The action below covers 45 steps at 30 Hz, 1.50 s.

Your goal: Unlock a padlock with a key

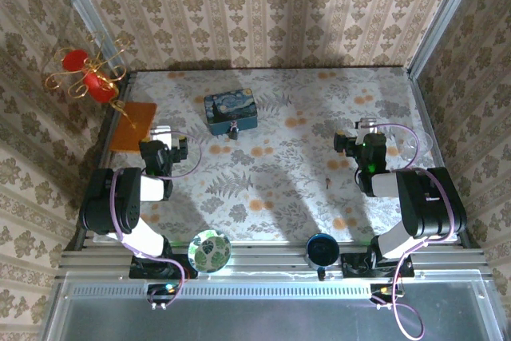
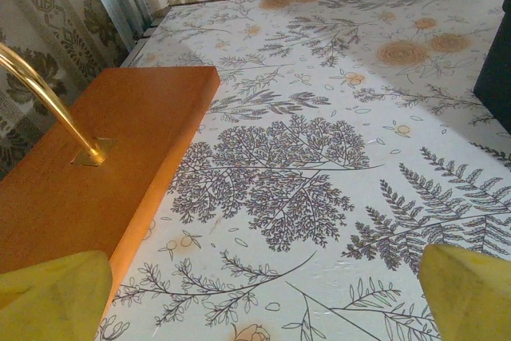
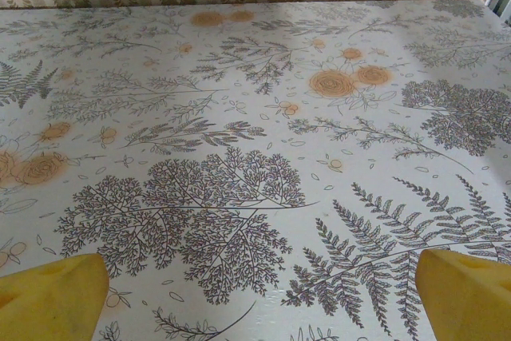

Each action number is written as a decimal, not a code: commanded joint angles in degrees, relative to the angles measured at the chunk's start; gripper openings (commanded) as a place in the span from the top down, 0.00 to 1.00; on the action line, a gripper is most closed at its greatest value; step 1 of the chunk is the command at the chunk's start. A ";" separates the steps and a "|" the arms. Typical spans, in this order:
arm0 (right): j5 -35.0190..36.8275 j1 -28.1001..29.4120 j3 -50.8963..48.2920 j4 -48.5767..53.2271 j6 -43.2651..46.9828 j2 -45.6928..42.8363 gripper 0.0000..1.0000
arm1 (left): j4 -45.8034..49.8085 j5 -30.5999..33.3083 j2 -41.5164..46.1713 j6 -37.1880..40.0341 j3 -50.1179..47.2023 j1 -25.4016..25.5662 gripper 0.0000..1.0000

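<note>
1. Logged the padlock [image 1: 234,129] against the near side of the blue starry-night tin [image 1: 230,111], far-centre on the floral tablecloth [image 1: 271,197]. Too small to tell whether hooked to the tin or only touching it.
2. Spotted the key [image 1: 328,182] as a dark sliver lying flat on the cloth. Well apart from the padlock, to its right and nearer the arm bases, just left of the right arm [image 1: 423,197].
3. Found the left gripper [image 2: 257,297] spread wide and holding nothing. Yellow fingertips [image 2: 49,297] at opposite bottom corners of the left wrist view, bare cloth between.
4. Placed it, from the top view, near the table's left edge, just beside the orange wooden block [image 2: 104,165]. Noted a gold wire stem [image 2: 48,97] rising from a brass fitting in the block, and red balls [image 1: 74,60] on the wirework above.
5. Found the right gripper [image 3: 257,297] equally wide and empty, with fern and orange-flower print in the gap.
6. Placed it, from the top view, at right-centre of the table, near a clear round container [image 1: 419,145].
7. Noted at the near edge a round leaf-patterned dish [image 1: 209,251] and a dark blue cup [image 1: 322,250], both well apart from the grippers.
8. Caught a dark blue shape at the right border of the left wrist view. Cannot tell what.
</note>
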State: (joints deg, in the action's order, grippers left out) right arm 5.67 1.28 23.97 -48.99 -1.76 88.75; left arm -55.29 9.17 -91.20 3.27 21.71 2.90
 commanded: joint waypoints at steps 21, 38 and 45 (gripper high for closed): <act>2.36 0.30 1.92 7.25 -0.88 -3.98 0.00 | 2.68 -1.69 7.13 -0.50 -1.24 -1.14 0.00; 10.14 1.98 9.40 42.01 -10.73 -19.40 0.00 | 27.23 7.29 26.79 -3.56 4.33 8.59 0.00; 10.80 4.24 16.14 65.43 -15.03 -26.06 0.00 | 36.78 6.47 32.26 -13.55 5.88 11.67 0.00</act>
State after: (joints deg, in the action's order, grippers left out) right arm 14.28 4.56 37.30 1.93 -13.17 64.97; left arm -25.12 15.11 -60.69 -4.25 26.15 13.30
